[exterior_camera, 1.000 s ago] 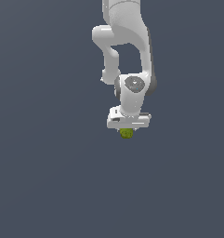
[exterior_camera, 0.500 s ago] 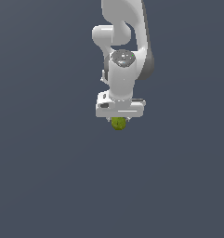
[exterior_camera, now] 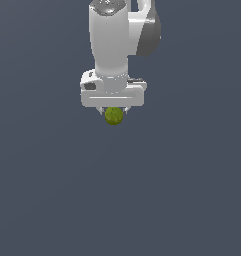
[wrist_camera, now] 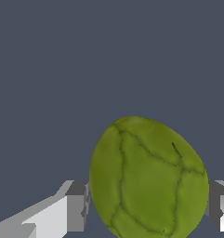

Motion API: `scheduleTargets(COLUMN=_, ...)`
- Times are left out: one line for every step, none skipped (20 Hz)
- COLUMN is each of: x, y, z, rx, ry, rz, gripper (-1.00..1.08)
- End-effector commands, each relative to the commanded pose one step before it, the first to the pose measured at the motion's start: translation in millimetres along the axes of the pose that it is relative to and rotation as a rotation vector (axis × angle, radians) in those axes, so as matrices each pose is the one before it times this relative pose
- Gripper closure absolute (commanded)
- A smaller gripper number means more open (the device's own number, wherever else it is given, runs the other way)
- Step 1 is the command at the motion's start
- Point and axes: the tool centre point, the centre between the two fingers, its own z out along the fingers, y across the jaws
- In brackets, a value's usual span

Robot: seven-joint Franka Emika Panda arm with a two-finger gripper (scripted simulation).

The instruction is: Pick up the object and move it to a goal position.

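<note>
Change since half a second ago: your white robot arm (exterior_camera: 112, 45) has swung toward the exterior view's left, and the wrist has turned so the broad white claw body now faces that camera squarely; the ball has travelled with it.

Claw state: your white two-fingered claw (exterior_camera: 114, 114) is closed on the small olive-green mottled ball (exterior_camera: 114, 116). In the wrist view its grey-tipped fingers (wrist_camera: 77, 204) sit hard against the ball (wrist_camera: 148, 179) on either side, with no gap showing.

Object position: the ball hangs directly beneath the claw body, between the fingertips, clear of the plain dark grey-blue surface (exterior_camera: 117, 200) as far as you can judge (no shadow or contact is visible, so height cannot be read).

Step in hand: by my reading the pick is done and you are in the carry, moving the ball toward the goal.

Next move: no goal marker appears in either view, so you cannot tell from these pictures how far remains. Keep the grip steady and carry on smoothly; a round thing pinched at two points may slip if you jerk or loosen.

Orientation: from outside the ball looks round, with no end that points anywhere.

Long axis: the wrist view shows it slightly egg-shaped, the longer dimension tilted and running roughly across the line between the fingers (this may be close-lens distortion).
</note>
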Motion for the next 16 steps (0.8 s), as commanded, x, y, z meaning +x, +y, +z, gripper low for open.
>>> scheduleTargets(x=1.13, y=13.51, z=-27.60, rx=0.00015, ry=0.00121, rz=-0.00048, gripper=1.08)
scheduleTargets(x=0.64, y=5.31, z=-10.33, rx=0.00000, ry=0.00000, rz=0.00000, gripper=1.08)
scheduleTargets(x=0.67, y=5.29, z=-10.27, rx=0.00000, ry=0.00000, rz=0.00000, gripper=1.08)
scheduleTargets(x=0.70, y=5.27, z=-10.20, rx=0.00000, ry=0.00000, rz=0.00000, gripper=1.08)
scheduleTargets(x=0.74, y=5.25, z=-10.14, rx=0.00000, ry=0.00000, rz=0.00000, gripper=1.08)
scheduleTargets(x=0.77, y=5.21, z=-10.03, rx=0.00000, ry=0.00000, rz=0.00000, gripper=1.08)
scheduleTargets(x=0.81, y=4.99, z=-9.60, rx=-0.00060, ry=-0.00012, rz=0.00033, gripper=1.08)
scheduleTargets(x=0.79, y=4.73, z=-9.06, rx=0.00000, ry=0.00000, rz=0.00000, gripper=1.08)
scheduleTargets(x=0.79, y=4.45, z=-8.49, rx=0.00000, ry=0.00000, rz=0.00000, gripper=1.08)
scheduleTargets(x=0.80, y=3.96, z=-7.96, rx=-0.00068, ry=-0.00006, rz=0.00008, gripper=1.08)
scheduleTargets(x=0.76, y=3.89, z=-7.38, rx=0.00000, ry=0.00000, rz=0.00000, gripper=1.08)
scheduleTargets(x=0.73, y=3.61, z=-6.84, rx=0.00000, ry=0.00000, rz=0.00000, gripper=1.08)
scheduleTargets(x=0.70, y=3.34, z=-6.31, rx=0.00000, ry=0.00000, rz=0.00000, gripper=1.08)
scheduleTargets(x=0.69, y=3.08, z=-5.82, rx=0.00000, ry=0.00000, rz=0.00000, gripper=1.08)
scheduleTargets(x=0.70, y=2.54, z=-5.36, rx=-0.00069, ry=-0.00006, rz=0.00001, gripper=1.08)
scheduleTargets(x=0.67, y=2.56, z=-4.80, rx=0.00000, ry=0.00000, rz=0.00000, gripper=1.08)
